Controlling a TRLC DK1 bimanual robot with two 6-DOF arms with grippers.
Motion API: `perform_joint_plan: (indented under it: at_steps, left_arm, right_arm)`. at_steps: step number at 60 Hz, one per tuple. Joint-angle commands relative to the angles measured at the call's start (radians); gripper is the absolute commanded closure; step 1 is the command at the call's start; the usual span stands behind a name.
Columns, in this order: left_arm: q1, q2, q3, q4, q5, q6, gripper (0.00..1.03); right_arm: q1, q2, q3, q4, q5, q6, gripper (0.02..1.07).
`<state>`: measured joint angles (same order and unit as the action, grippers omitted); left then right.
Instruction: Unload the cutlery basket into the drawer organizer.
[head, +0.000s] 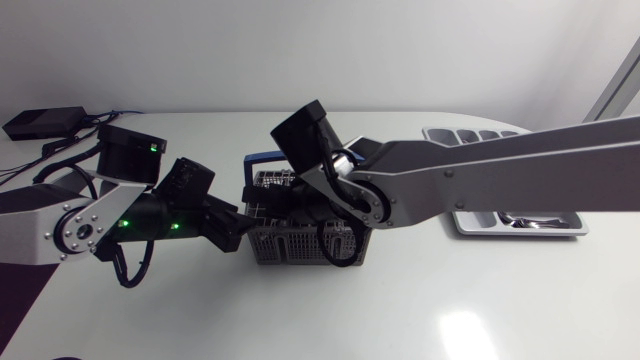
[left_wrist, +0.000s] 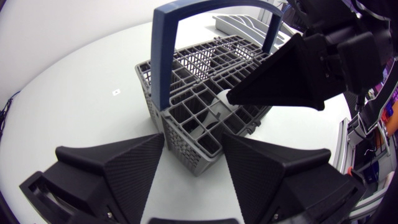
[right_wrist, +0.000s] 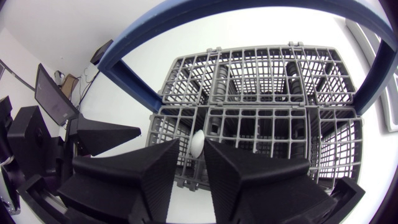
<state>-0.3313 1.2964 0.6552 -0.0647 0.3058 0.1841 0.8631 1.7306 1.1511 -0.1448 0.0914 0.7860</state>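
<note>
- Head view: the grey cutlery basket (head: 300, 240) stands on the white table (head: 450, 310) near its middle, with its blue handle (head: 262, 160) arching over the far side.
- The drawer organizer (head: 465, 224) lies to the right of the basket and apart from it. The right arm (head: 500, 170) crosses over its middle, and some shiny cutlery (head: 530, 222) shows in its near compartment.
- The left arm (head: 120, 220) comes in from the left, and the left gripper (head: 238, 230) sits at the basket's left wall.
- Left wrist view: the left gripper (left_wrist: 193, 140) is spread wide. The basket's (left_wrist: 205, 124) corner shows between its fingers (left_wrist: 134, 168), but both tips stand short of that corner, so it does not have hold of the basket.
- The right arm reaches past the middle, and the right gripper (head: 295, 205) dips into the top of the basket.
- Right wrist view: the right gripper (right_wrist: 193, 146) hangs over the basket's grid with only a narrow gap between its fingers (right_wrist: 236, 174).
- The pale rounded end of a cutlery piece (right_wrist: 197, 144) stands up from a compartment in that gap. It is just beside one finger, with a sliver of grid visible between it and the other, so the gripper has not closed on it.
</note>
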Motion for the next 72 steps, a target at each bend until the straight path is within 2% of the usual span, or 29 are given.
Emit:
perform_joint_plan:
  at_steps: [1, 51, 64, 72]
  left_arm:
    - [-0.009, 0.014, -0.023, 0.003, 0.006, 0.002, 0.38]
    - [-0.011, 0.024, -0.025, 0.008, 0.006, 0.002, 0.38]
    - [-0.011, 0.030, -0.026, 0.013, 0.006, 0.003, 0.38]
    - [-0.014, 0.032, -0.025, 0.013, 0.006, 0.003, 0.38]
  right_arm:
    - [0.004, 0.030, -0.005, 0.013, 0.008, 0.035, 0.76]
    - [0.007, 0.017, -0.034, 0.050, 0.014, 0.035, 0.83]
    - [0.008, 0.011, -0.044, 0.065, 0.022, 0.035, 0.89]
    - [0.014, 0.006, -0.051, 0.077, 0.044, 0.033, 0.97]
